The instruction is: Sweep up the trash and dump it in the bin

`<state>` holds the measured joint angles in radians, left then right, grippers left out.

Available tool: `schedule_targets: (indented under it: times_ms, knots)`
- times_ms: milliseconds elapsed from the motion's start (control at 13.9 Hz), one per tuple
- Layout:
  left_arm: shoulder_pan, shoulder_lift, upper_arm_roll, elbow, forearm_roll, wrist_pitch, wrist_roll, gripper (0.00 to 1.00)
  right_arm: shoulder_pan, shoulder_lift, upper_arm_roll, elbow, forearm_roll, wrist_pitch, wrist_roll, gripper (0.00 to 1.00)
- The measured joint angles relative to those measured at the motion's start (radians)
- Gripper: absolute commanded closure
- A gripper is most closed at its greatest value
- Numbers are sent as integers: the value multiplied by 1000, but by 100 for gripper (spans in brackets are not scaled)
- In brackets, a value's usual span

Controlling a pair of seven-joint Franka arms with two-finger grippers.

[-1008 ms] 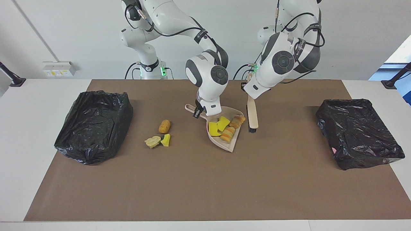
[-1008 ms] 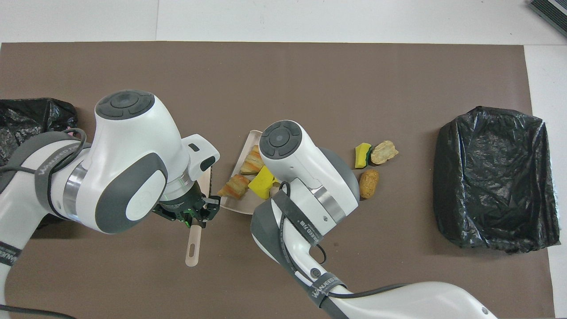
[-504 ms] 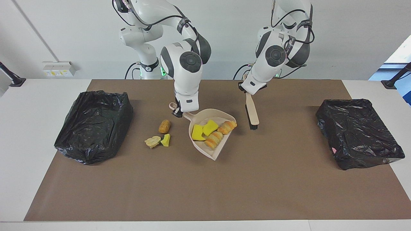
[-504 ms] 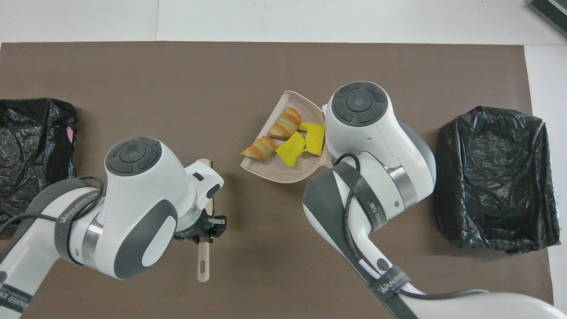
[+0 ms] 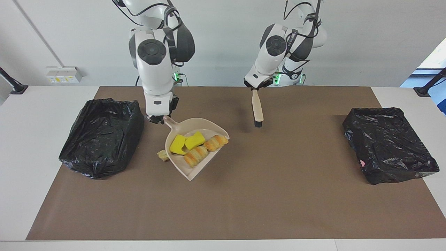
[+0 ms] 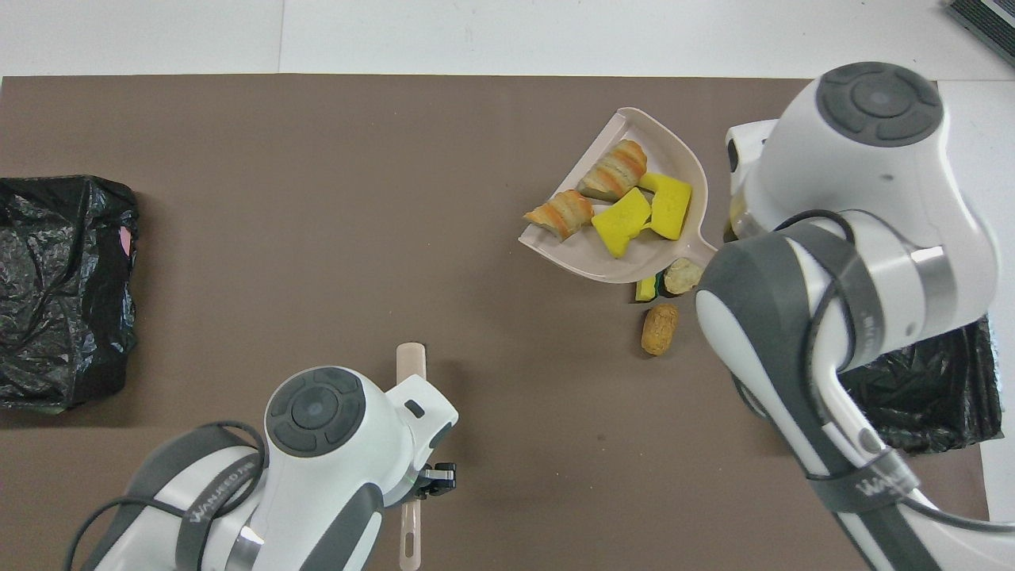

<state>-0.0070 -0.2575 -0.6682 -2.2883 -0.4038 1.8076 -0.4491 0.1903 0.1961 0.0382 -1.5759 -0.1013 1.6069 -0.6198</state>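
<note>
Over mid-mat, right gripper (image 5: 158,119) is clamped on the loaded dustpan (image 5: 193,164); left gripper (image 5: 254,86) grips the brush (image 5: 257,108) near the robots' edge.

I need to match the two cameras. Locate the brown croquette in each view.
Facing view: not visible; the raised dustpan covers its spot.
Overhead view: the croquette lies nearer the robots than the dustpan, beside the right arm.
Shared landmark: the beige crusty chunk.

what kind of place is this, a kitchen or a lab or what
Most likely a robotics lab, not a kitchen: a brown mat on a white table, bag-lined bins at either end, and mock food scraps in a dustpan against a bare wall.
</note>
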Motion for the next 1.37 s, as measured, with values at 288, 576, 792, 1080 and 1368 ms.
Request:
schedule_targets:
  times_ms: [288,576,792,1080,1368]
  knots:
    - [-27,-129,-106,-138,-103,82,-19,100,-247,-11,-7,-1,-3,-28,-285,100]
    - [-45,-151,-159,-203,-154,115,-33,100,-490,-11,-13,-16,-75,55,-606,100]
    - [-45,-151,-198,-240,-174,155,-61,100,-594,-11,-13,-29,-134,85,-722,100]
    - [-45,-151,-207,-258,-212,171,-61,100,-638,-25,-11,-58,-314,128,-794,100]
    - [-49,-151,-209,-259,-226,171,-61,100,-642,-94,-10,-201,-463,214,-841,100]
